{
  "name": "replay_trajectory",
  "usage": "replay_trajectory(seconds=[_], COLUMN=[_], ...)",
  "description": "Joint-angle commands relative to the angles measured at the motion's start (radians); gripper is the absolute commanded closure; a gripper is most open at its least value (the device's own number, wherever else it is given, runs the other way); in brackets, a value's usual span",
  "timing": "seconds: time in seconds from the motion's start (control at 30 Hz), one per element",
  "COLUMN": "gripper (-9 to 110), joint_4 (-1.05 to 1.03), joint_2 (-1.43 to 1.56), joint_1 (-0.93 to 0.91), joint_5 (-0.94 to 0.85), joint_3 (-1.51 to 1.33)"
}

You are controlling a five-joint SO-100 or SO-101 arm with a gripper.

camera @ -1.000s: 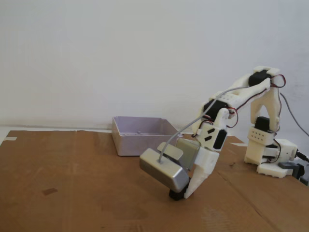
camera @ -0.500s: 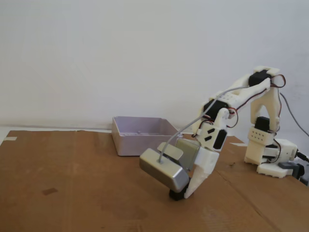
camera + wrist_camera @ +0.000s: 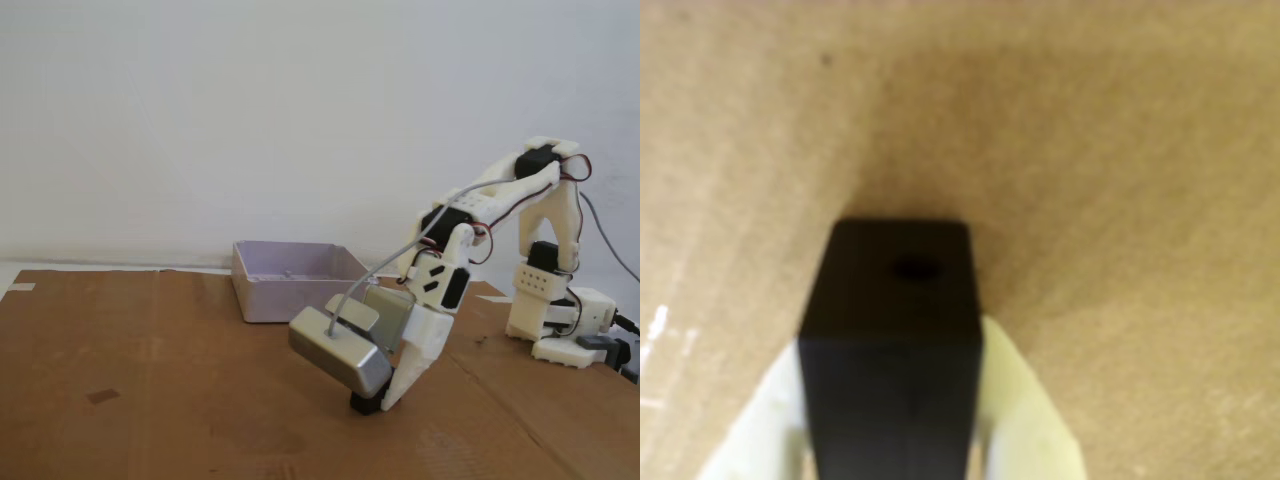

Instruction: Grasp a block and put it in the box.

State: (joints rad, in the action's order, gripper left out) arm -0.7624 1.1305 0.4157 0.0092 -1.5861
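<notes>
Your scene sits on a brown cardboard surface (image 3: 150, 380) in front of a plain white wall (image 3: 250, 110). In the fixed view, the white arm (image 3: 520, 195) stands at the right, reaches up and then folds down toward the middle of the surface. Behind it, left of centre, rests the box (image 3: 290, 285), a shallow pale lilac-grey tray with low walls; from this angle nothing can be seen inside it. A shiny grey module (image 3: 340, 352) with a thin cable rides on the wrist, in front of the box but apart from it.

The end effector (image 3: 385, 400) points down at the surface. Its pale fingers (image 3: 1025, 420) sit on either side of the block (image 3: 895, 330), a small matte black piece with a small hole in its top face. In the wrist view the fingers press against the block's two sides, so the end effector is clamped on it.

The block (image 3: 365, 404) rests on the surface, near the box but outside it.

As a judgement: your grasp looks made. The lift, the carry over the box wall and the release are all left to do.
</notes>
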Motion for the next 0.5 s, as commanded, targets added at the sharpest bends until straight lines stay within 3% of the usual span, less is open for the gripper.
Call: replay_trajectory(seconds=[0.0, 0.47], gripper=[101, 101], joint_4=[0.017, 0.015], joint_2=[0.054, 0.075], joint_1=[0.003, 0.003], joint_5=[0.006, 0.006], joint_3=[0.072, 0.12])
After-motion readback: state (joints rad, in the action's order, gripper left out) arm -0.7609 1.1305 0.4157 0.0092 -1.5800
